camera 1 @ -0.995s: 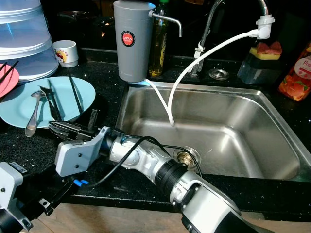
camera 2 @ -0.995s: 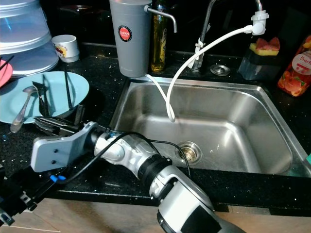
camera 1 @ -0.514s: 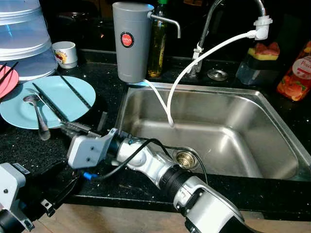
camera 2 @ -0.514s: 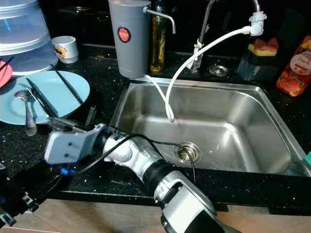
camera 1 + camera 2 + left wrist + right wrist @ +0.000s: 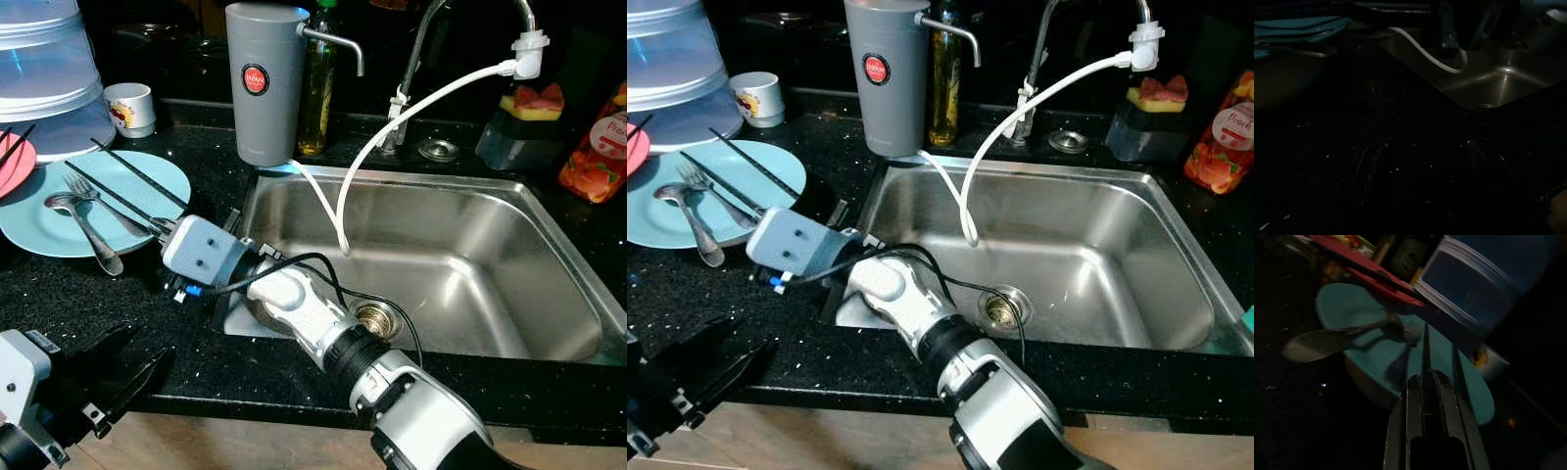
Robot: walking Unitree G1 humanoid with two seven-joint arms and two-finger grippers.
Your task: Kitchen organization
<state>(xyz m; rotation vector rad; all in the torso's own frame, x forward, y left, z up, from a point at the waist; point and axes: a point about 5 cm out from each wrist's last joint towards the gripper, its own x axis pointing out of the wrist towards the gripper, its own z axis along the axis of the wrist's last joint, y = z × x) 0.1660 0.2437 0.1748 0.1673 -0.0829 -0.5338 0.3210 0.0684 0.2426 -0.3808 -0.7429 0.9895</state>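
On the black speckled bench (image 5: 59, 294), left of the steel sink (image 5: 460, 255) and the grey jug (image 5: 263, 83) whose red badge reads "JAPAN", the right gripper (image 5: 1426, 382) pinches a chopstick (image 5: 113, 194) at the blue plate's (image 5: 29, 230) edge, its fingers (image 5: 1413, 396) narrowed around it.

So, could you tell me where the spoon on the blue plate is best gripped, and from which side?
Probably the handle end of the spoon: it overhangs the blue plate's near rim. Come from the counter's front edge; the fork crowds its sink side. The right hand is shut on a chopstick.
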